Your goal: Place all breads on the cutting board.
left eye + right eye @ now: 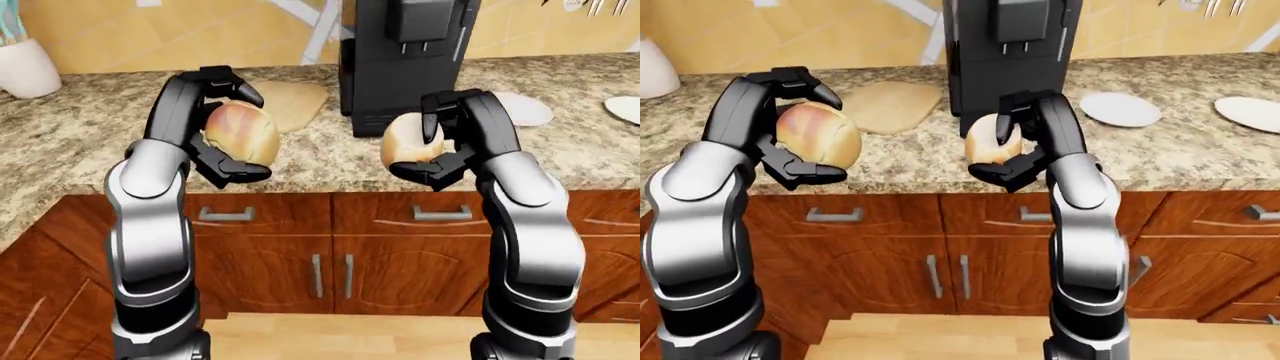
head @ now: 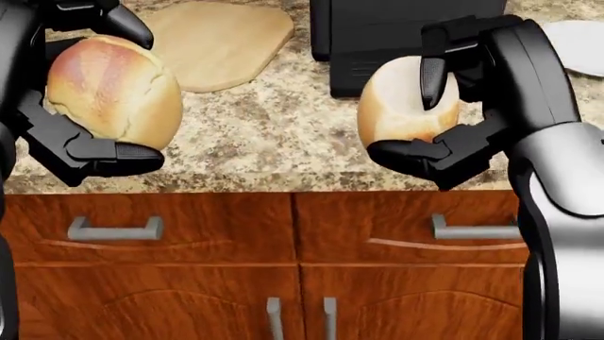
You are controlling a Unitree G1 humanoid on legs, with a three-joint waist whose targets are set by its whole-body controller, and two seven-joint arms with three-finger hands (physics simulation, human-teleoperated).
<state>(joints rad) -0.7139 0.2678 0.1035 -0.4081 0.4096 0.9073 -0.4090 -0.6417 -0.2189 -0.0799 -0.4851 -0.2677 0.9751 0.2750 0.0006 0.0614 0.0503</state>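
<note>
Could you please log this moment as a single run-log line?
left robot hand: shut on reddish bread roll | right robot hand: shut on pale bread roll | cutting board: bare, on counter | breads placed: none

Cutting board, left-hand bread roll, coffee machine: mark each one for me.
cutting board (image 2: 219, 41), head view, bare middle of the tan board.
bread roll (image 2: 113, 91) in left hand (image 2: 71, 85), head view, middle of the browned crust.
coffee machine (image 1: 400, 67), left-eye view, middle of its black body.
</note>
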